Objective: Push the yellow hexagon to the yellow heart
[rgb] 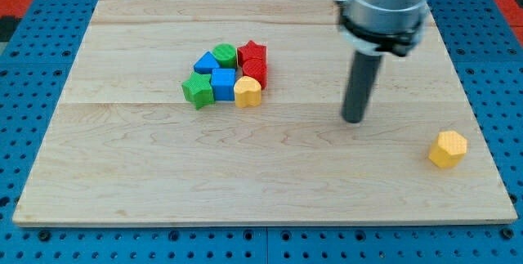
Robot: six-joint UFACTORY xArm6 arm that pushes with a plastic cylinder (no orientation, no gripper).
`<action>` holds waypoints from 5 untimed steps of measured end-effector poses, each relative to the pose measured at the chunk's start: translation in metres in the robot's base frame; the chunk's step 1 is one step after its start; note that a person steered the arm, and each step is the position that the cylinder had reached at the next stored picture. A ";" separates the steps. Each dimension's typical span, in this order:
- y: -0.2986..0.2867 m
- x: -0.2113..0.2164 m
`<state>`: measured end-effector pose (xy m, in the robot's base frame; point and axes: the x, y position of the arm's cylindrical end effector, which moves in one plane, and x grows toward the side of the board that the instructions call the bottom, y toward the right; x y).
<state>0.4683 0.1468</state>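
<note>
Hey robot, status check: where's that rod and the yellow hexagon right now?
My tip on bare board, touching nothing. Yellow hexagon sits alone toward view's lower right. Yellow heart at cluster's lower right edge, beside blue cube. Path between clear.

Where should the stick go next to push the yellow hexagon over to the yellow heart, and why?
Probably my tip should swing round to the view's right of the yellow hexagon. Right now it sits up and to the left of that block, not touching it. The yellow heart lies far to the view's left in the block cluster, so the push must come from the hexagon's right side.
</note>
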 end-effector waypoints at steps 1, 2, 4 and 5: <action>0.083 0.000; 0.124 0.029; 0.116 0.071; 0.074 0.071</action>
<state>0.5390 0.2206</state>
